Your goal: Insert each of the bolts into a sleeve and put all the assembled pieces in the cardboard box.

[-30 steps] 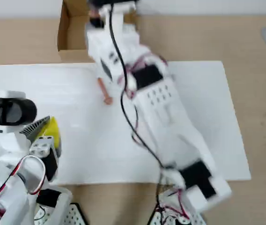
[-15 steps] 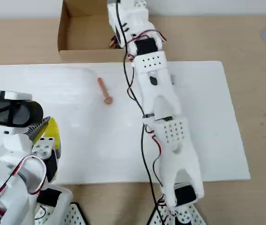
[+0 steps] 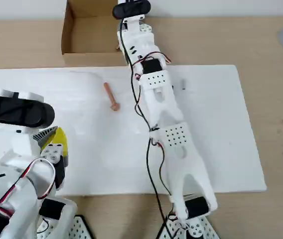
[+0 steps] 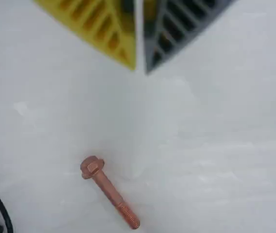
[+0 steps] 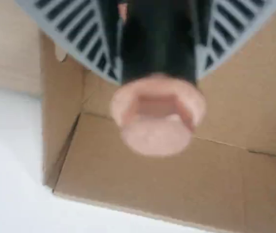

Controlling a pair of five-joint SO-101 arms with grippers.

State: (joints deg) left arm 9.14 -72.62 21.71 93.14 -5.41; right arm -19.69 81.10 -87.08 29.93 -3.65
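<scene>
The right hand [image 5: 158, 53] is clamped on the sleeve [image 5: 157, 34], with its bolt [image 5: 156, 114] head-up over the cardboard box [image 3: 68, 35]. The left hand [image 4: 140, 58] is closed and empty. A second bolt [image 3: 111, 96] lies on the white sheet [image 3: 216, 124].

The right arm [image 3: 169, 114] stretches forward, right gripper [image 5: 157, 58] clamping a sleeved bolt [image 5: 157, 116]; left arm [image 3: 22, 169] folded back, left gripper [image 4: 140, 68] closed

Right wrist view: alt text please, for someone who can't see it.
The right claw grips a black sleeve with a copper bolt in it, head toward the camera. Behind it is the inside of the cardboard box.
</scene>
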